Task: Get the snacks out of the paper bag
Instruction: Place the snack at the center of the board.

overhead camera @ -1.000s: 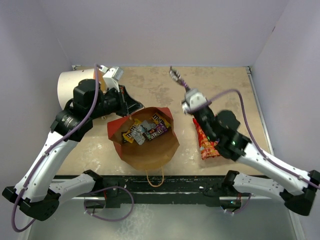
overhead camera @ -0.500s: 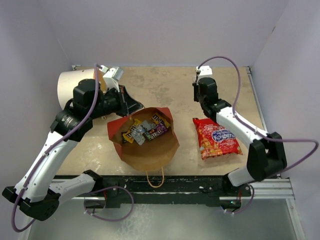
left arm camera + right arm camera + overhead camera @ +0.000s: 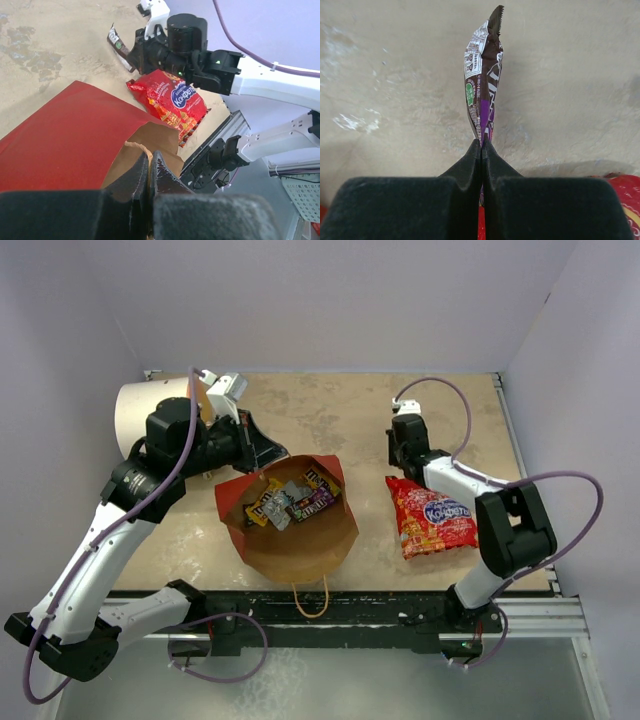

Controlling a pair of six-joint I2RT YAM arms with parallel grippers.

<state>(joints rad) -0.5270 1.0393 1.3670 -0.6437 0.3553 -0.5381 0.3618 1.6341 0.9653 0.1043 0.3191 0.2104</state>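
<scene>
The red paper bag (image 3: 288, 530) lies in the table's middle with its mouth up, showing its brown inside. Yellow, purple-brown and silvery snacks (image 3: 290, 498) lie inside it. My left gripper (image 3: 262, 454) is shut on the bag's far handle; the left wrist view shows the fingertips (image 3: 150, 156) pinching the tan cord. The large red packet (image 3: 432, 520) lies flat on the table to the bag's right. My right gripper (image 3: 481, 142) is shut on a dark purple candy packet (image 3: 484, 75), held low just beyond the red packet's far corner (image 3: 170, 97). The candy packet also shows in the left wrist view (image 3: 117, 42).
A white cylinder (image 3: 142, 416) with an orange end (image 3: 198, 400) lies at the back left behind my left arm. The bag's near tan cord handle (image 3: 310, 595) hangs over the front rail (image 3: 400, 608). Pale walls close the table on three sides.
My right arm has swung from the far middle, folded, and lowered the candy packet down beside the red packet. The left gripper and the bag have not moved.
</scene>
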